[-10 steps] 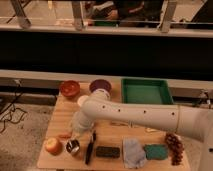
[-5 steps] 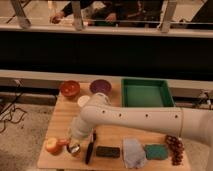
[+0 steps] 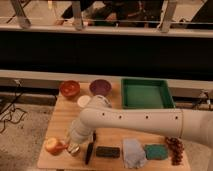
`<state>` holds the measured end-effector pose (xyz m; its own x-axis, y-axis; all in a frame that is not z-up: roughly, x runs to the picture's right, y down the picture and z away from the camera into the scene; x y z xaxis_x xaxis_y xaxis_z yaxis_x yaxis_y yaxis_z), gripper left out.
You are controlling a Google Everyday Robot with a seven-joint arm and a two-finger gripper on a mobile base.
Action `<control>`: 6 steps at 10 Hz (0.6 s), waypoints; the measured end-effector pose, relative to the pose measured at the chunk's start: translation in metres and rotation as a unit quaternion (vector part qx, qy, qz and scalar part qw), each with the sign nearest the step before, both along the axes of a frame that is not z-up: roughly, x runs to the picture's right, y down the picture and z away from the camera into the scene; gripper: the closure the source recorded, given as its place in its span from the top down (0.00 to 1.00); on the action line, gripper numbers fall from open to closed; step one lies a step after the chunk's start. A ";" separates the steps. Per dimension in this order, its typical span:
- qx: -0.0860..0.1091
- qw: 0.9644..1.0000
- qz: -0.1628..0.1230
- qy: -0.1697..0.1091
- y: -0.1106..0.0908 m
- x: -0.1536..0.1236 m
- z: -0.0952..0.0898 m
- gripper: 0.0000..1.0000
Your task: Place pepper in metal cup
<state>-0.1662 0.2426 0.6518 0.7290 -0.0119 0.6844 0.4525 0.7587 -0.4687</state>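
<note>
The metal cup (image 3: pixel 75 150) stands near the table's front left corner, small and silver, and is partly hidden by my gripper (image 3: pixel 73 142). The gripper hangs low, right over the cup, at the end of the white arm (image 3: pixel 130 120) that reaches in from the right. The pepper (image 3: pixel 64 146) shows only as a small orange-red bit between the cup and the round fruit, at the gripper's tip. I cannot tell whether it is held or is touching the cup.
A round yellow-red fruit (image 3: pixel 52 146) sits just left of the cup. At the back are a reddish-brown bowl (image 3: pixel 69 89), a purple bowl (image 3: pixel 100 87), a white disc (image 3: pixel 84 101) and a green tray (image 3: pixel 146 93). Along the front lie a black pen-like object (image 3: pixel 89 152), a dark block (image 3: pixel 108 152), a grey cloth (image 3: pixel 134 152), a green sponge (image 3: pixel 156 151) and grapes (image 3: pixel 175 149).
The arm has moved only a little, and the gripper still sits over the cup. The pepper has moved from its spot behind the cup to beside the cup and fruit.
</note>
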 end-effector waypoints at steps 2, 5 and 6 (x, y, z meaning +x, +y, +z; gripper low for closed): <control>0.000 1.000 0.000 0.000 0.000 0.000 0.000 0.04; -0.001 1.000 0.001 0.001 0.000 0.000 0.001 0.04; -0.005 1.000 -0.001 -0.001 0.005 -0.002 0.002 0.04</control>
